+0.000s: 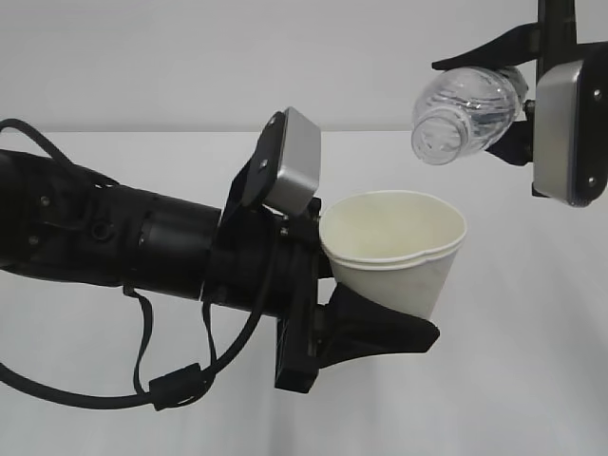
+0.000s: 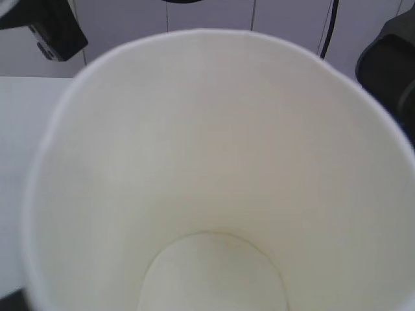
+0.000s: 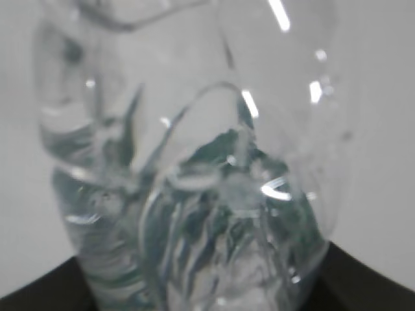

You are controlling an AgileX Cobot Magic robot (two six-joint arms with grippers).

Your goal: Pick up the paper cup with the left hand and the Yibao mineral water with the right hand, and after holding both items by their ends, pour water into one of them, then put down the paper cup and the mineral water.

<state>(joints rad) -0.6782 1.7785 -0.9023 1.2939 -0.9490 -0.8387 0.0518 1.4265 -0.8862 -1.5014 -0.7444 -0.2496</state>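
My left gripper [image 1: 394,285] is shut on the paper cup [image 1: 408,271] and holds it in the air, mouth up and slightly tilted. One black finger [image 1: 380,328] shows under the cup; the other is hidden behind it. In the left wrist view the cup's cream inside [image 2: 214,162] fills the frame and looks dry. My right gripper [image 1: 494,100] is shut on the Yibao mineral water [image 1: 465,109], a clear bottle tipped on its side above and right of the cup's mouth, its round end pointing down-left. No stream of water shows. The bottle [image 3: 194,194] fills the right wrist view.
A white table [image 1: 532,380] lies below both arms, with a plain pale wall behind. The left arm's black cables [image 1: 171,385] hang low over the table. Dark equipment [image 2: 45,29] shows beyond the cup's rim in the left wrist view.
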